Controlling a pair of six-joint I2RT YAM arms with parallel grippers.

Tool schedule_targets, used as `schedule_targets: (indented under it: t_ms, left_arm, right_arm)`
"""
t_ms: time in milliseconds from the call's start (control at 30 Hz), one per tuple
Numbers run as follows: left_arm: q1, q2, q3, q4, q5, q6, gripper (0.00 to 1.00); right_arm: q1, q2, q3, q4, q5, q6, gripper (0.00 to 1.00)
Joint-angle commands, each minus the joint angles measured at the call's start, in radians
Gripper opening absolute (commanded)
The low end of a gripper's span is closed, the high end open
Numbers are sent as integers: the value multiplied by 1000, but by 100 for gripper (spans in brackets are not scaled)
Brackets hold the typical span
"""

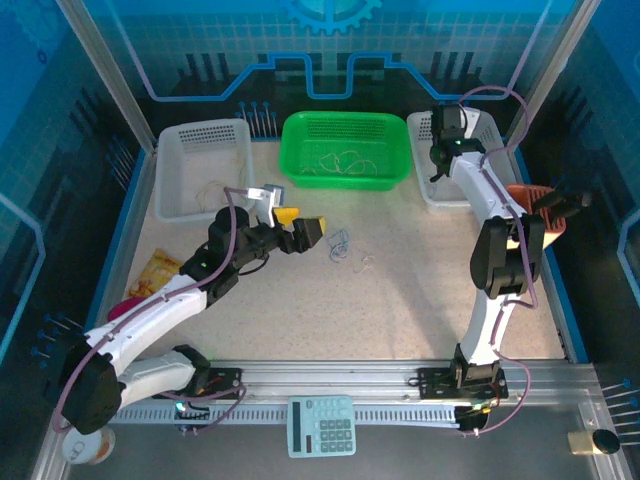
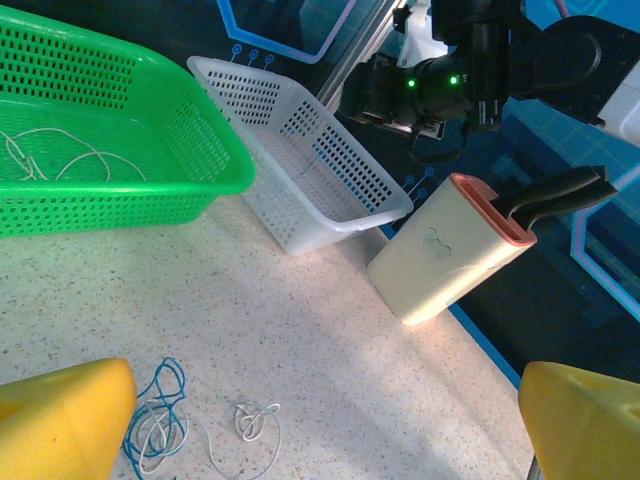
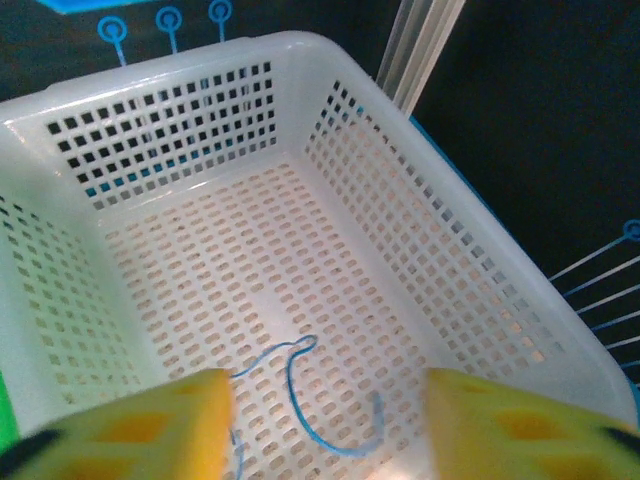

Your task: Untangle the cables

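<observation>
Speckled table (image 1: 400, 300); right gripper (image 3: 325, 420) extended above white basket (image 3: 150, 130).

A robotics lab cell: blue circuit-print walls (image 1: 200, 40) and aluminium rail (image 1: 330, 377).

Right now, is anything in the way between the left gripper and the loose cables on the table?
Nothing visible is. The left gripper hangs open well above the level of the blue cable tangle and the small white cable, with just open air between them.
</observation>
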State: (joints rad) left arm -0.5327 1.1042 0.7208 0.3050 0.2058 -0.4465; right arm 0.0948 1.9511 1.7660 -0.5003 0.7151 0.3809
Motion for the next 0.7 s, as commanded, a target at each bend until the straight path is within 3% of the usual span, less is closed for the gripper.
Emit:
schedule_targets:
  t_ms: [0, 67, 267, 433, 667]
  left_arm:
    - [8, -22, -9, 26, 18, -20, 99]
    - [7, -22, -8, 25, 19, -26, 99]
    - [8, -23, -1, -15, -16, -43, 99]
    - [7, -10, -16, -32, -81, -83, 99]
    - [22, 46, 7, -106, -118, -132, 99]
  right_arm:
    - [-18, -4, 55, -59, -74, 0, 72]
    - [-19, -27, 56, -63, -111, 6, 77]
    - [-5, -153, -12, -9, -366, 61, 77]
    - [83, -311, -215, 93, -569, 103, 76]
    - [247, -430, -528, 192, -708, 108, 75]
